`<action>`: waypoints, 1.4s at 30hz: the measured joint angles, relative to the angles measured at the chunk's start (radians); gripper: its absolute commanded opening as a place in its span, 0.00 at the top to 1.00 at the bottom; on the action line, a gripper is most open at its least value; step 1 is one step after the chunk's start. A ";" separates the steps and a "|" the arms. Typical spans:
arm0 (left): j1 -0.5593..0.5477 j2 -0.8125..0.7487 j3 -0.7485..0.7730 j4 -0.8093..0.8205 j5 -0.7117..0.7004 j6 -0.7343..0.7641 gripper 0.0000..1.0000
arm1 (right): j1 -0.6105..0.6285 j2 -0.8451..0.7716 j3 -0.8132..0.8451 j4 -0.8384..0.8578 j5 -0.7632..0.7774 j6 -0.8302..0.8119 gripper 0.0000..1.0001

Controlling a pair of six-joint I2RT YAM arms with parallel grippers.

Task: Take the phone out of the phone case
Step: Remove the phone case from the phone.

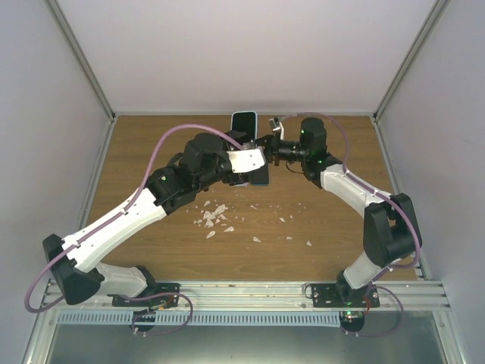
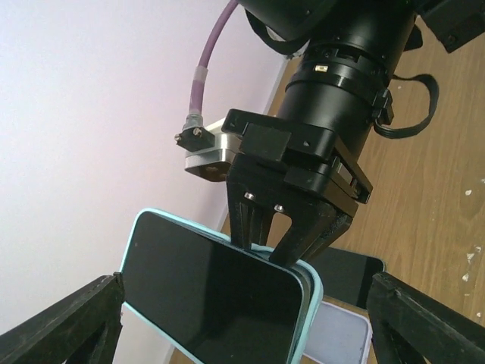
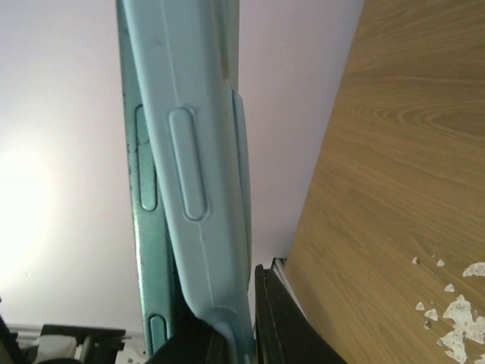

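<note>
My right gripper [image 2: 282, 244] was pinched narrow on one edge of the light-blue phone case [image 3: 198, 152]. It held the case up off the wooden table [image 1: 326, 220] near the back wall, with the phone [image 2: 204, 299] seated inside and its dark screen facing my left wrist camera. My left gripper [image 2: 242, 303] was spread wide, fingers [image 2: 64, 326] flanking the cased phone with a clear gap on one side, so it gripped nothing. Below sat a second dark slab [image 2: 350, 274] beside a pale lavender piece, and white flakes [image 1: 214, 216] lay scattered mid-table.
</note>
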 measured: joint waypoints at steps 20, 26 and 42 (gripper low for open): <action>-0.026 0.147 -0.001 0.034 -0.174 -0.014 0.28 | 0.000 0.000 0.008 -0.088 0.056 0.026 0.99; -0.026 0.169 -0.003 0.047 -0.254 -0.014 0.36 | 0.000 0.000 0.008 -0.087 0.065 0.034 0.99; -0.033 0.175 -0.043 0.100 -0.327 0.007 0.56 | -0.006 0.000 0.008 -0.048 0.101 0.057 0.99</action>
